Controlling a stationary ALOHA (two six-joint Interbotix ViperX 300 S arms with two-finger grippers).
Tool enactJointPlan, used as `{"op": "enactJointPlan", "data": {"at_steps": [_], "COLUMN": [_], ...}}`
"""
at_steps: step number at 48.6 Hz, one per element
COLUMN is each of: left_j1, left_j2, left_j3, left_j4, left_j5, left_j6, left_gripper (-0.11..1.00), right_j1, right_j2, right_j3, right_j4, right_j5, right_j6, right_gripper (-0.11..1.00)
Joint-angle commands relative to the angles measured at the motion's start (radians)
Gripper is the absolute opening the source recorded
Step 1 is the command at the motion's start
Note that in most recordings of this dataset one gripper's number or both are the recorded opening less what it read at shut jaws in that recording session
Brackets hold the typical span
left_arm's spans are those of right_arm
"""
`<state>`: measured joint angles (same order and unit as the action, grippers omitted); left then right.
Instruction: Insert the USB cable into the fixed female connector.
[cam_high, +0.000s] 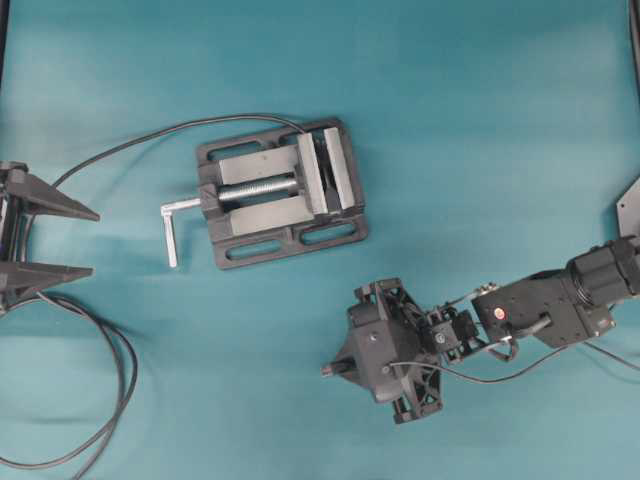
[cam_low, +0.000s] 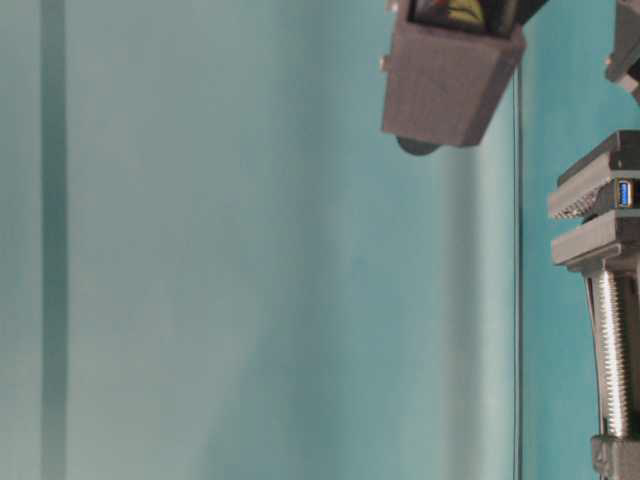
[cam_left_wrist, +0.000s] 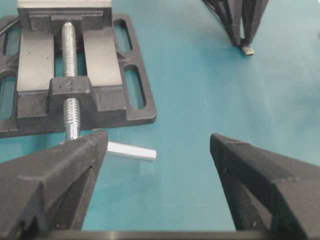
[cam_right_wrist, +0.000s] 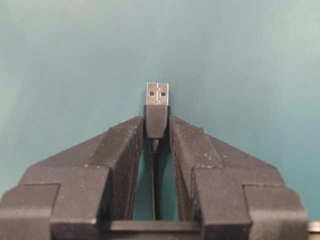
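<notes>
Here the right gripper (cam_right_wrist: 156, 125) pinches the thin dark-grey USB cable (cam_right_wrist: 156, 117) behind its metal-tipped plug. The left gripper (cam_left_wrist: 157, 150) gapes wide; the grey metal vise (cam_high: 283, 193) sits well apart.

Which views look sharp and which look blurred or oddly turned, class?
Right wrist view: the USB cable plug is crisp between the right pincer fingers. Left wrist view: the vise is sharp, the near left pincer fingers soft. Table-level view: turned sideways, hazy, with the blue-cored fixed female connector small at the edge.

left gripper (cam_high: 40, 240) at nine o'clock, jaws spread wide; right gripper (cam_right_wrist: 156, 132) at five o'clock, jaws clamped on the usb cable (cam_right_wrist: 156, 107).
</notes>
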<state>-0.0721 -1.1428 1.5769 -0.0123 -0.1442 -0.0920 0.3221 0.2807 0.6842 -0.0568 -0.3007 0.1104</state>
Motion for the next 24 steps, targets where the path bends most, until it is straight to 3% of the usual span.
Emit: {"op": "enactJointPlan", "data": {"at_steps": [1,24], "left_j1": [0.002,0.002], "left_j2": [0.014,0.014], "left_j3": [-0.012,-0.012], "left_j4": [0.002,0.002], "left_j5": [-0.009,-0.009], "left_j6": [-0.002,-0.002], "left_gripper": [0.98,0.97], "right_j1": [0.0,-0.008], "right_j2": [-0.012,-0.012], "right_j3": [-0.025,-0.023], "right_j4": [-0.002,0.002], "right_j5": [-0.011,-0.014], "right_j6": [-0.002,-0.005], "right_gripper": [0.22,0.22]}}
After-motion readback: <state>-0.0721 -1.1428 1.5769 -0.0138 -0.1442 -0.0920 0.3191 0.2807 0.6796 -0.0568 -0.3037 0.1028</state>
